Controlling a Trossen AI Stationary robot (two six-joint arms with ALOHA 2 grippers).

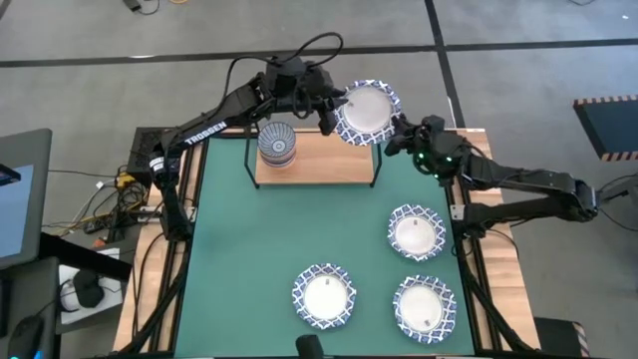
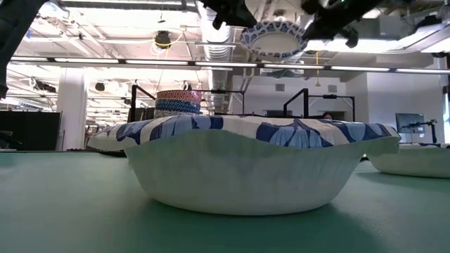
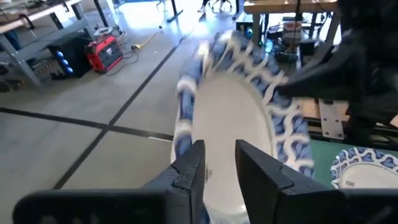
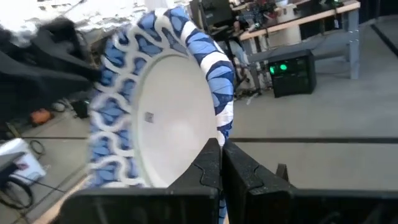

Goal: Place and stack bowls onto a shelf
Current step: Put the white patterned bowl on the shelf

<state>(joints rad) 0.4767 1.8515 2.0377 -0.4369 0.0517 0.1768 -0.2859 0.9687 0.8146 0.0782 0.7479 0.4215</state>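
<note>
Grey concrete floor (image 1: pixel 518 90) crossed by dark lines, white ceiling with strip lights (image 2: pixel 105 60), workbench (image 3: pixel 286 7) stood behind, red case (image 3: pixel 104 52) nearby.

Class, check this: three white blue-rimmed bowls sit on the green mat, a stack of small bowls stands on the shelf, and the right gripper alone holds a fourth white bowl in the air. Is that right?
Not quite. Both grippers are at the raised bowl: the right gripper pinches its rim, and the left gripper's jaws straddle the opposite rim, as the wrist views show. The rest stands.
</note>
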